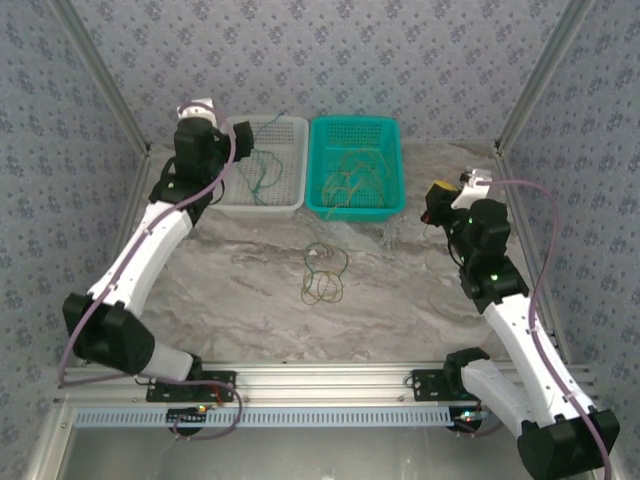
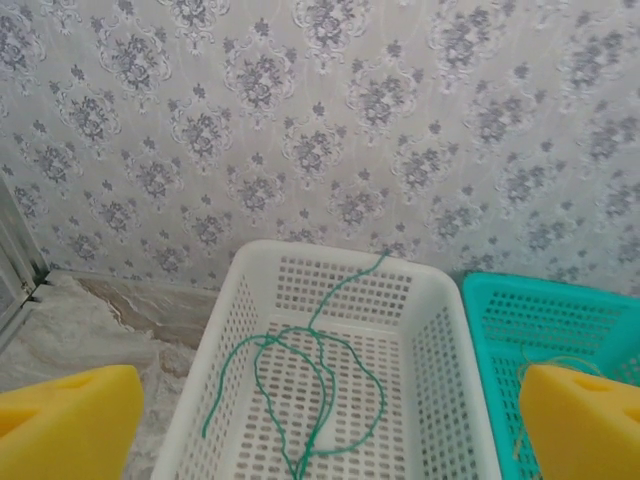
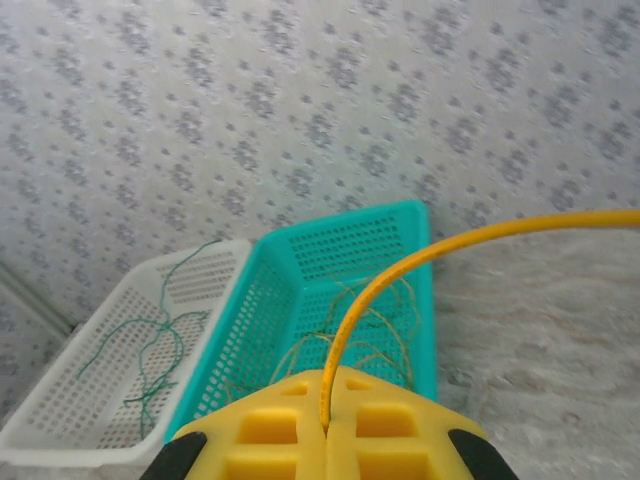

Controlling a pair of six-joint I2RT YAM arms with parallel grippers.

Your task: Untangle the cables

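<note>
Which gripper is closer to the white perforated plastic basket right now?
Left. The left gripper hangs open directly over the white perforated plastic basket. The right gripper, shut on a thin yellow cable, sits off to the right, beyond the teal plastic basket.

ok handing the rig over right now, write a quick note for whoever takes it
Left gripper: jaws open, empty, above the white basket.
Right gripper: jaws shut on a yellow cable, held up to the right of the teal basket.
Done: green cables lie in the white basket, and yellow-tan cables lie in the teal basket.
Left: a small tangle sits on the table in front of the baskets and needs separating. The held yellow cable probably belongs in the teal basket.
</note>
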